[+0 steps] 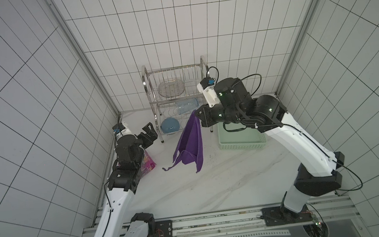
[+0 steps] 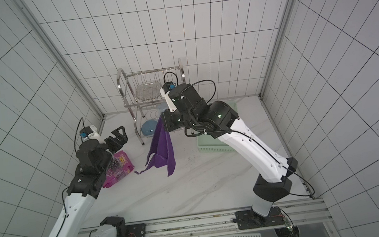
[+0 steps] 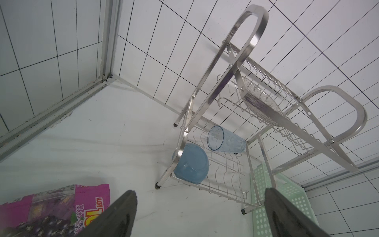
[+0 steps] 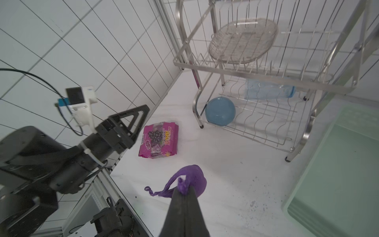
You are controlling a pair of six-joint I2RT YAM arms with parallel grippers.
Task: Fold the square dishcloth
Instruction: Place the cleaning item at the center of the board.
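Fabric at one corner of the square dishcloth is bunched between the clenched fingers of the right gripper, and nothing else is grasped by it. By that single high pinch the cloth is suspended in front of the steel dish rack, and in both top views it is draped downward in loose, doubled layers. Its thin hanging loop is trailed out at the lowest corner, low over the white marbled tabletop. Whether the bottom edge is touching that surface cannot be told.

Such a hold is judged to be meant for letting the cloth's own weight pull it straight, so that a free corner is exposed before it is spread flat. No fold has been made yet, and the task is judged to be at its opening step.

The left gripper is held raised with its jaws spread wide and nothing between them. It is kept above the pink-purple snack packet, near the rack's leg and well apart from the cloth. It is judged to be waiting there for a second corner to be offered.

The cloth is hung over open tabletop between the packet and the pale green basket, presumably because room for laying it out is given there.
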